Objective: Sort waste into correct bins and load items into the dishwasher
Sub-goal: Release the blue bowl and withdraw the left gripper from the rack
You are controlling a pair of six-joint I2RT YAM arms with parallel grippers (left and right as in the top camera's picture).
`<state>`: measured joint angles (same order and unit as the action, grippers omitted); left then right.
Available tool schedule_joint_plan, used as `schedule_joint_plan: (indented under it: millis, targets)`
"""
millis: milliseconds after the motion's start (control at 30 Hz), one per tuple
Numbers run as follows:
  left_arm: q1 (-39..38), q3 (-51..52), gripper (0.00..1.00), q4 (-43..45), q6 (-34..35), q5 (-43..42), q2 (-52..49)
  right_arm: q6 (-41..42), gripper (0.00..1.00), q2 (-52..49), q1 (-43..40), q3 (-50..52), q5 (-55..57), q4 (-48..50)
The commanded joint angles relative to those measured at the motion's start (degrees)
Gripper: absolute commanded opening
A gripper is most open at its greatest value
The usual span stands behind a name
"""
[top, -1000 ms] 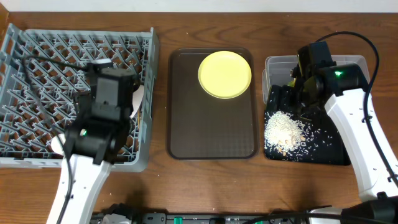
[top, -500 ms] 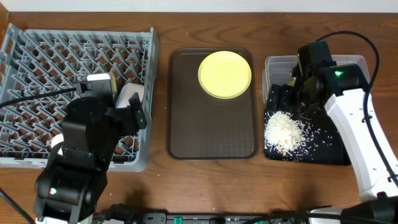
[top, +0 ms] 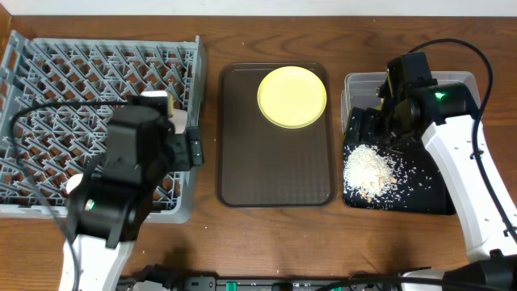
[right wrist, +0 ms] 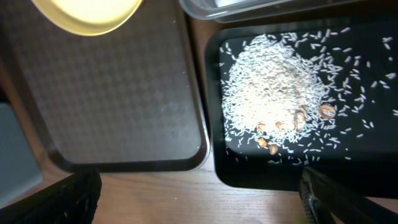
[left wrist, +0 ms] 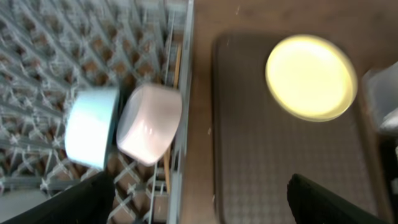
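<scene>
- We are taking the round yellow plate [top: 292, 97] as the next item. It is lying flat at the far end of the dark-brown serving tray [top: 275, 178], ahead and to the right of the left fingers [left wrist: 81, 202], which are spread wide and holding nothing.
- The right fingers [right wrist: 56, 199], also spread and empty, are hovering over the rice [right wrist: 273, 87], with the plate to their left.
- We are expecting a smooth, thin plate rim, awkward to grasp on that textured tray.
</scene>
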<state>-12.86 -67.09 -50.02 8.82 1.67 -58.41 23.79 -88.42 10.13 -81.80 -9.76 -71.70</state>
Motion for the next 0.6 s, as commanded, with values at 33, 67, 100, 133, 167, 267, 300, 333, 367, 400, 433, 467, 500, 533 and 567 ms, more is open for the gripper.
schedule_joint_plan:
  millis: [33, 67, 100, 133, 167, 267, 300, 333, 367, 400, 433, 467, 500, 533, 567]
  targets:
    - [-0.07, -0.07, 0.92, -0.94, 0.35, 1.38, -1.42, -6.45, 0.99, 1.11, -0.28, -0.96, -5.38, 0.28]
    - [-0.07, -0.28, 0.92, -0.94, 0.52, 1.4, -0.9, -7.52, 0.99, 1.25, -0.28, -0.96, -6.21, 0.57]
    - [-0.07, -0.63, 0.92, -0.96, 0.52, 1.57, -0.15, -8.57, 0.99, 1.51, -0.24, -0.96, -6.86, 0.87]
    - [-0.07, -1.07, 0.92, -1.03, 0.57, 1.86, 0.83, -9.16, 0.98, 1.9, -0.13, -0.96, -7.06, 1.27]
    - [-0.07, -1.57, 0.92, -1.33, 0.81, 2.47, 2.01, -9.33, 0.98, 2.54, 0.07, -0.96, -7.02, 1.75]
    - [-0.07, -2.84, 0.92, -2.62, 1.62, 5.77, 6.58, -9.55, 0.98, 5.75, 0.48, -0.96, -6.99, 4.74]
    - [-0.07, -2.91, 0.92, -2.73, 1.64, 6.58, 8.63, -9.55, 0.99, 7.06, 0.59, -0.96, -6.97, 6.01]
    - [-0.07, -2.91, 0.92, -2.91, 1.64, 6.54, 10.36, -9.55, 0.99, 8.41, 0.68, -0.96, -6.97, 7.39]
    - [-0.07, -2.91, 0.93, -3.15, 1.79, 6.49, 11.85, -9.55, 0.99, 9.84, 0.79, -0.96, -6.97, 8.76]
    - [-0.07, -2.91, 0.95, -3.65, 2.05, 6.51, 13.18, -9.55, 0.99, 11.45, 0.92, -0.96, -6.99, 10.19]
    - [-0.07, -2.91, 0.95, -4.35, 2.05, 6.49, 14.36, -9.55, 0.99, 12.79, 1.07, -0.96, -6.99, 11.17]
    - [-0.07, -2.91, 0.95, -5.2, 2.05, 6.49, 15.39, -9.62, 0.99, 14.12, 1.29, -0.96, -7.02, 11.98]
    - [-0.09, -2.91, 0.95, -6.14, 2.12, 6.49, 16.28, -9.79, 0.99, 15.32, 1.6, -0.96, -6.99, 12.52]
    - [-0.07, -2.91, 0.95, -7.08, 2.47, 6.49, 17.09, -10.6, 0.99, 16.41, 1.92, -0.96, -7.02, 12.83]
    - [-0.09, -2.91, 0.95, -8.04, 2.49, 6.51, 17.79, -11.45, 0.99, 17.49, 2.34, -0.96, -7.02, 12.9]
